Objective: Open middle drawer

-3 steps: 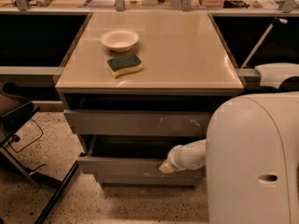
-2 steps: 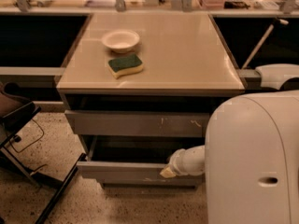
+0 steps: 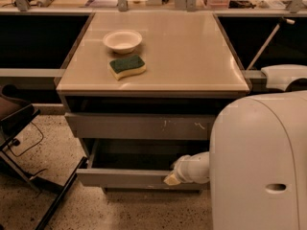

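Note:
The middle drawer (image 3: pixel 127 178) is a wide grey drawer with a plain front. It stands pulled out from the cabinet, and its grey box interior (image 3: pixel 139 155) shows behind the front. My gripper (image 3: pixel 171 178) is at the end of the white arm (image 3: pixel 194 168). It sits at the top edge of the drawer front, towards its right end. Above it, the grey drawer front with white scratch marks (image 3: pixel 139 126) looks pulled out.
A white bowl (image 3: pixel 122 40) and a green-and-yellow sponge (image 3: pixel 127 66) lie on the beige cabinet top (image 3: pixel 192 56). My white body (image 3: pixel 261 162) fills the lower right. A dark chair frame (image 3: pixel 29 143) stands on the speckled floor at the left. Cluttered counters run behind.
The middle drawer has slid further out towards the camera. My gripper has moved with its front edge, a little lower in view.

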Tool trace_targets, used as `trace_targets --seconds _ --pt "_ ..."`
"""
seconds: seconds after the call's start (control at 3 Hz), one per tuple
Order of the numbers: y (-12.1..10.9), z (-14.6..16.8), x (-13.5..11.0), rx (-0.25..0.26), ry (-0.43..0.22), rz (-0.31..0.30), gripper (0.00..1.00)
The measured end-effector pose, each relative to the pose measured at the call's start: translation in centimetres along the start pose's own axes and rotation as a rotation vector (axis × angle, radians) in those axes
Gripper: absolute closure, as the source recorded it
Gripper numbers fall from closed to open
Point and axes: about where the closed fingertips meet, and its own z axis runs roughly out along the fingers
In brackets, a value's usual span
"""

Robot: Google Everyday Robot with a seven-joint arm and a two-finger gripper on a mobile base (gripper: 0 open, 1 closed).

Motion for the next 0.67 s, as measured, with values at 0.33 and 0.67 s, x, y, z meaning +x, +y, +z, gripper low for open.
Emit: trace_targets --seconds 0.33,0.67 --pt "-0.46 -0.56 -0.27 0.021 -0.003 -0.016 1.00" --pt "0.08 -1.03 0.36 0.028 -0.003 -0.016 1.00"
